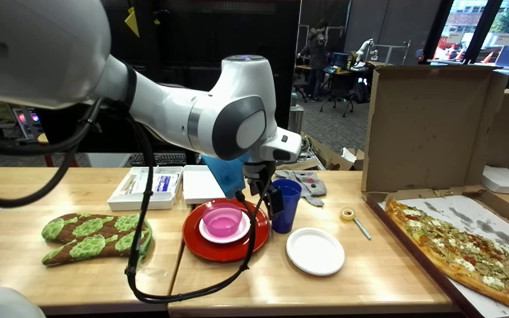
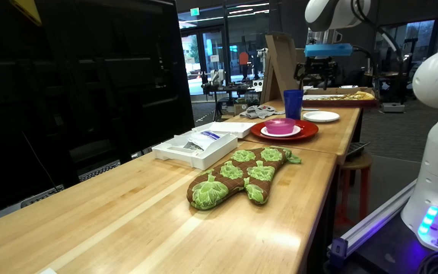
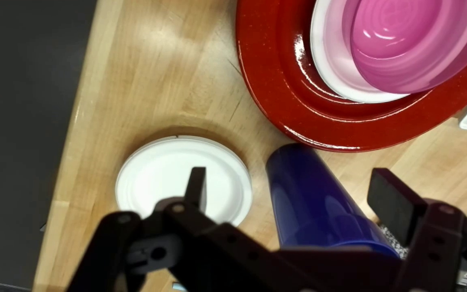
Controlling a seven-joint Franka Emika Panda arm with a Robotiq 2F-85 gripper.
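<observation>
Over the table my gripper (image 3: pixel 292 188) stands open, with wide-set fingers (image 3: pixel 393 207) and nothing gripped. A blue cup (image 3: pixel 314 202) stands upright beneath it, showing between the fingers in the wrist view; I see no contact. In an exterior view the gripper (image 2: pixel 314 78) appears higher than the rim of the cup (image 2: pixel 293 104). Beside the cup lies a white plate (image 3: pixel 217 162), partly hidden by one finger. A red plate (image 3: pixel 266 81) on the cup's other side bears a smaller white dish (image 3: pixel 328 61) with a translucent pink bowl (image 3: pixel 395 32) in it.
A brown and green oven mitt (image 1: pixel 97 236) lies near a white box (image 1: pixel 144 203). Behind the cup is a grey cloth (image 1: pixel 314 187). A tape roll (image 1: pixel 347 214) and a marker (image 1: pixel 362 229) lie near an open pizza box (image 1: pixel 431 132) holding pizza (image 1: pixel 462 251). Cables hang from the arm.
</observation>
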